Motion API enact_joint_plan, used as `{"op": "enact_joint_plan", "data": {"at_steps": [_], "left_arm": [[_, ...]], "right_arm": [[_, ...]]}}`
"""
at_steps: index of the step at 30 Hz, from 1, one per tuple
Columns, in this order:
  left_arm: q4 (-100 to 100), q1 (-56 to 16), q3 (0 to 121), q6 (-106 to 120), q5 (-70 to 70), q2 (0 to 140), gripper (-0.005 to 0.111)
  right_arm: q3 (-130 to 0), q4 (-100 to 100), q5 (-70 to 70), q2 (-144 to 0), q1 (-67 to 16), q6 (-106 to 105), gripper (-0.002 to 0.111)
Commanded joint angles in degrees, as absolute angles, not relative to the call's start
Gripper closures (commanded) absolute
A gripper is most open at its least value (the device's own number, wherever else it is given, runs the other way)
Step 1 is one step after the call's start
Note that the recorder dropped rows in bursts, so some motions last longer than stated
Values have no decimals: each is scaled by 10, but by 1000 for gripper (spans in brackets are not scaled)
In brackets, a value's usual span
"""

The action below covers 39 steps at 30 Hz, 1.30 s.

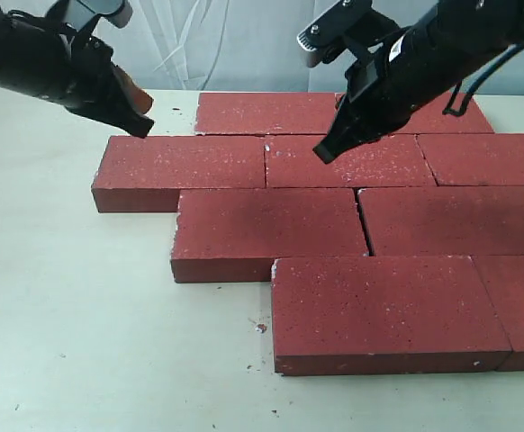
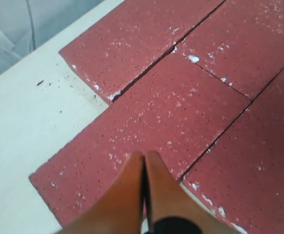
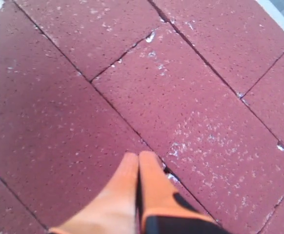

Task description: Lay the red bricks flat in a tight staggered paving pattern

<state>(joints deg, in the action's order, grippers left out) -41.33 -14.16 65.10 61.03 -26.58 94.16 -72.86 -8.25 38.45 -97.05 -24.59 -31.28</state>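
Hanging over the red bricks, left claw pressed together and empty, right claw likewise together, bricks flat in four staggered rows on pale desk

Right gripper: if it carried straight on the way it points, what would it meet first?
Probably the top face of the red brick beneath the right gripper, close to a joint. Depth leaves it unclear which side of the joint.

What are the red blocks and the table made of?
The red bricks look like fired clay or tinted concrete: matte, grainy, pitted, with white specks and chipped pale edges. The table looks like smooth, pale painted or laminated board; I cannot tell which.
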Motion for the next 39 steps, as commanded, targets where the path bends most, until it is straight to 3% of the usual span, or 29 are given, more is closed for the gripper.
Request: {"op": "enact_joint_plan", "data": {"at_steps": [1,7,9,15,20,39], "left_arm": [[-222,-144,674,431,-376,936,107],[98,-127,685,142,-544,920,107],[100,-101,683,123,-554,899,107],[64,-76,606,123,-335,807,107],[71,-76,558,126,-231,731,107],[20,-76,500,126,-146,597,107]], "right_arm": [[-789,-84,501,-966,-229,-316,109],[-809,-19,634,-965,-148,-180,109],[-795,-16,603,-950,-102,-144,109],[-687,23,427,-825,-23,-112,109],[-568,85,265,-701,-6,-57,109],[-346,18,94,-407,-6,-40,109]]}}
